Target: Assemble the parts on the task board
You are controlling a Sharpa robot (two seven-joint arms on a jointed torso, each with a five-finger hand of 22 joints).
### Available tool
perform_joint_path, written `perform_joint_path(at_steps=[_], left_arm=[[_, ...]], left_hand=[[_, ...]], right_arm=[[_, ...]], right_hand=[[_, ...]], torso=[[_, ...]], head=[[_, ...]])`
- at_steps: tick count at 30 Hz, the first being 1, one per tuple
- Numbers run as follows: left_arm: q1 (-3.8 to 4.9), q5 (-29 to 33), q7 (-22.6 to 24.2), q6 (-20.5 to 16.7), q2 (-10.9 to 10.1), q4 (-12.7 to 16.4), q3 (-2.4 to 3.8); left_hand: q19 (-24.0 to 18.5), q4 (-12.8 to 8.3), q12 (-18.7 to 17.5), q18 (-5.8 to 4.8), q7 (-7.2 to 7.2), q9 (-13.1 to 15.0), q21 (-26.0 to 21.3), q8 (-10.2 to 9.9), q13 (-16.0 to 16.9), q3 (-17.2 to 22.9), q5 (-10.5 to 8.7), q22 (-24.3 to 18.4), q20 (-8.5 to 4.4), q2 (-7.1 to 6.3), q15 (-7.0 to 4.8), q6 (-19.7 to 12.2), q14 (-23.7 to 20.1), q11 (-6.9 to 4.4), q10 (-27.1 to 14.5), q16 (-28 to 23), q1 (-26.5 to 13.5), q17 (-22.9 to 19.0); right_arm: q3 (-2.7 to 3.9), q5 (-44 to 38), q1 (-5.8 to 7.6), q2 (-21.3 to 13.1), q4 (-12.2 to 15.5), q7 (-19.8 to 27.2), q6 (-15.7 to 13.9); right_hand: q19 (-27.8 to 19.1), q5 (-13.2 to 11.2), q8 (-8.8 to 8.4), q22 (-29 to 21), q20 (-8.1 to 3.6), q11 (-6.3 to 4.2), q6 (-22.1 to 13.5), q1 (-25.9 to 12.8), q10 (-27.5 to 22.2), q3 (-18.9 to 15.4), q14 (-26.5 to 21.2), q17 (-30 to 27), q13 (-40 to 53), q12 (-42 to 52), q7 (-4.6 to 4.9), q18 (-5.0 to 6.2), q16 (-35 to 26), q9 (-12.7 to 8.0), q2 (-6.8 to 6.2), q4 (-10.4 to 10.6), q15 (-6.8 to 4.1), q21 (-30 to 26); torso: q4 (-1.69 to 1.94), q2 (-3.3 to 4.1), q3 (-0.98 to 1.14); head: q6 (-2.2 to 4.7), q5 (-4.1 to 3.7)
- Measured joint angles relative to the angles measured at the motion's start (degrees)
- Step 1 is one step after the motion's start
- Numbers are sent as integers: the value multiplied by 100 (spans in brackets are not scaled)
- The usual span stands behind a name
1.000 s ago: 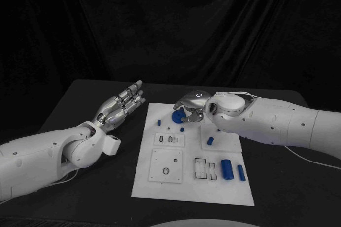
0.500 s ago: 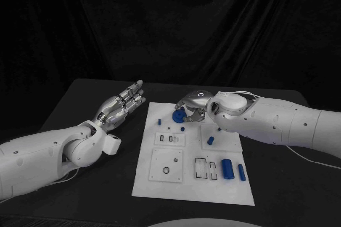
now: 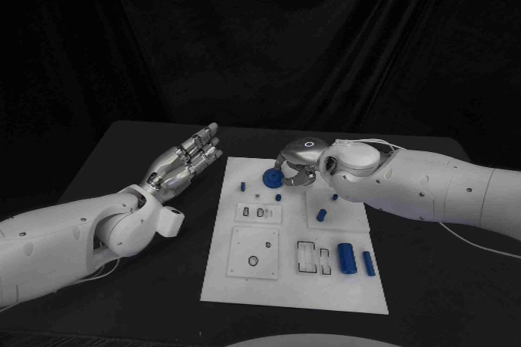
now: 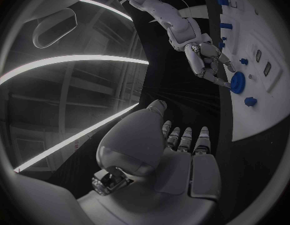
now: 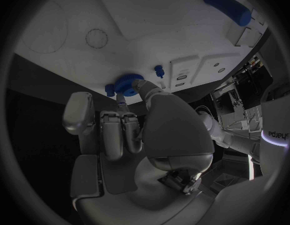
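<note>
The white task board (image 3: 291,288) lies in the middle of the black table. At its far end a round blue disc (image 3: 274,179) lies with the fingertips of my right hand (image 3: 300,162) at its edge. The same blue disc (image 4: 237,82) meets those fingers in the left wrist view, and in the right wrist view the blue disc (image 5: 126,83) sits just past the thumb. My left hand (image 3: 187,160) hovers left of the board with its fingers straight and apart, holding nothing. Small blue pegs (image 3: 242,186) stand near the disc.
Two blue cylinders (image 3: 346,257) lie side by side at the board's near right, next to rectangular slots (image 3: 309,257). A square plate with a round hole (image 3: 253,261) sits at the near left. A short blue peg (image 3: 322,214) stands mid-right.
My right hand has drawn slightly to the right, leaving more of the blue disc showing. The left hand has stayed put.
</note>
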Motion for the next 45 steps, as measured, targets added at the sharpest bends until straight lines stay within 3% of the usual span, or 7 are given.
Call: perform_joint_path(at_steps=[9,19,27,33,38,40,45], left_arm=[[-2,0,0,6,-21,3,0],[-9,0,0,16,-26,2,0],[-13,0,0,19,-76,14,-1],[-15,-1,0,18,-83,17,-1],[-18,-1,0,18,-65,14,-1],[-18,-1,1,18,-52,14,-1],[-19,-1,1,18,-35,13,-1]], left_hand=[[0,0,0,0,0,0,0,0,1,0,0,0,0,0,0,0,0,23,-18,0,0,1],[0,16,0,0,0,0,0,-1,2,15,0,1,0,0,0,0,0,22,-18,0,0,-3],[0,16,0,-1,0,0,0,-1,3,15,0,1,0,0,0,0,0,22,-18,0,0,-3],[0,1,0,0,0,0,0,-2,1,31,0,1,0,0,0,0,0,22,-18,0,0,-3],[0,1,0,-1,0,0,0,21,0,31,0,1,0,0,0,0,0,38,-1,0,0,-2],[0,0,0,-1,0,0,0,22,-1,31,0,1,0,0,0,0,0,38,-1,0,0,-2],[0,1,0,-1,0,0,0,22,-1,31,0,1,-1,0,0,0,0,38,-1,0,0,-1]], right_arm=[[-8,0,-41,-165,27,-2,-30],[-7,0,-63,-332,93,-27,-96],[-9,-1,-36,-764,475,-63,-252],[-8,-1,272,-1442,1093,-178,-374],[-6,-1,425,-1993,1510,-300,-400],[-25,-1,441,-2154,1578,-355,-397],[-56,-1,431,-2415,1588,-460,-338]], right_hand=[[21,-539,6,5,21,39,219,-69,-6,-55,0,0,0,0,-15,0,0,43,-8,55,0,-49],[21,-799,-19,4,20,39,243,-98,-6,-87,0,0,0,0,-1,0,0,84,22,87,0,-155],[9,-1092,-62,3,9,39,324,-98,-6,-169,0,0,0,0,-43,0,0,130,22,135,0,-289],[-11,-1847,-174,3,-180,-233,-82,-127,-9,-407,7,0,0,-136,-337,0,-3,-32,51,325,-212,-552],[103,-1887,-174,2,-285,-302,-179,-71,-14,-588,-1,0,1,-739,-423,1,-610,-168,107,396,-269,-464],[180,-1954,-174,2,-294,-322,-251,-47,-40,-661,-9,-64,1,-1243,-411,0,-1477,-224,131,445,-277,-394],[186,-1997,-173,2,-288,-341,-352,-21,-283,-783,-9,-1492,-236,-2571,-411,0,-3268,-330,157,505,-277,-644]], torso=[[3,-1,0],[4,-1,0],[3,-5,1],[3,-4,3],[1,-5,4],[-3,-9,3],[-15,-25,-3]], head=[[3,14],[27,11],[68,20],[83,-36],[103,-74],[103,-97],[65,-120]])
